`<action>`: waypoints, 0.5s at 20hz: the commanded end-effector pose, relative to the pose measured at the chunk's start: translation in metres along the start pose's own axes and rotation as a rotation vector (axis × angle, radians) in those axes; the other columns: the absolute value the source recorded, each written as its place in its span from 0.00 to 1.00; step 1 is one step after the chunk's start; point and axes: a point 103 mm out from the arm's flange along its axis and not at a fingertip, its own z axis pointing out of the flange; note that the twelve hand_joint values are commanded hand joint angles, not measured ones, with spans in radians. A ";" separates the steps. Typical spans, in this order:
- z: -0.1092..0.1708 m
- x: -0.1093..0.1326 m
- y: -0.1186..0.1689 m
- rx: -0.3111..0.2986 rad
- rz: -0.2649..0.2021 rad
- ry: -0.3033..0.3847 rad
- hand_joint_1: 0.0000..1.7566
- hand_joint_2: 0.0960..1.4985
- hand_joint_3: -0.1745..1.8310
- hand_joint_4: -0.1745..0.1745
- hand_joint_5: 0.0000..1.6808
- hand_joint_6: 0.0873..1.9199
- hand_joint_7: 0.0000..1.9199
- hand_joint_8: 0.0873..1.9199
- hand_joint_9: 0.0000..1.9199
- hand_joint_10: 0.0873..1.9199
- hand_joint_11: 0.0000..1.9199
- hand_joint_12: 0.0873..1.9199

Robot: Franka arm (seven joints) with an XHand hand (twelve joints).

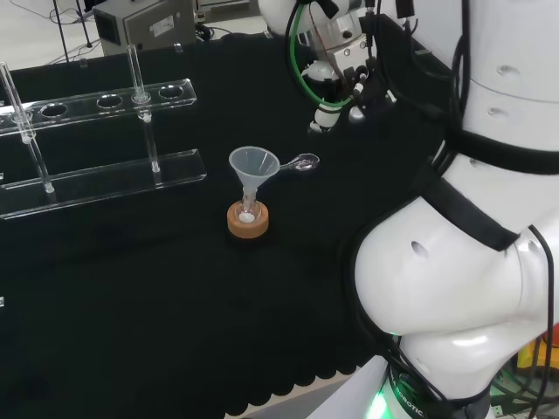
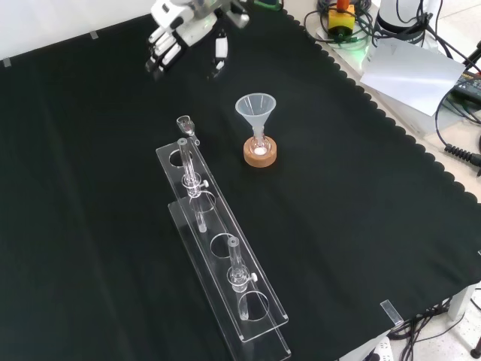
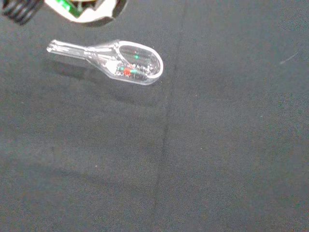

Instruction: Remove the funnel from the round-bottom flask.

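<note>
1. In the front view, nearest the camera, a clear rack [image 2: 225, 259] runs from the lower middle of the frame up toward the centre, with glass tubes [image 2: 235, 265] standing in its holes.
2. Past the rack's far end, a small clear scoop [image 2: 186, 123] lies on the black worktop [image 2: 361, 226]. The wrist view shows the scoop [image 3: 120, 60] lying on its side on the cloth, bowl and short handle both plain.
3. At the centre of the front view, slightly right of the scoop, the funnel [image 2: 256, 110] sits upright with its stem down in the round-bottom flask [image 2: 260, 147], which rests in a cork ring [image 2: 261, 155]. In the head view the funnel [image 1: 254, 166] stands at the middle of the frame, with the flask [image 1: 248, 209] and cork ring [image 1: 248, 223] below it.
4. Farthest off, at the upper left of the front view, the hand [image 2: 184, 34] hangs above the cloth. Its fingers [image 2: 160, 53] are fairly straight and point downward, with the thumb set apart from them; they hold nothing and touch nothing.
5. The funnel is well apart from the fingers, lower and to the right of them in the front view. In the head view the hand [image 1: 336, 100] is at the upper middle, up and right of the funnel, with the scoop [image 1: 303, 162] between them.
</note>
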 end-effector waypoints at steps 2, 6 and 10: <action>-0.017 0.014 -0.052 -0.026 -0.002 0.005 0.47 0.37 0.41 0.31 0.17 0.00 0.05 0.32 0.13 0.35 0.00 0.71; -0.023 0.024 -0.071 -0.025 -0.035 0.021 0.47 0.37 0.41 0.31 0.17 0.00 0.06 0.33 0.15 0.35 0.00 0.73; -0.026 0.037 -0.088 -0.008 -0.089 0.045 0.45 0.37 0.41 0.31 0.16 0.00 0.06 0.33 0.17 0.35 0.01 0.74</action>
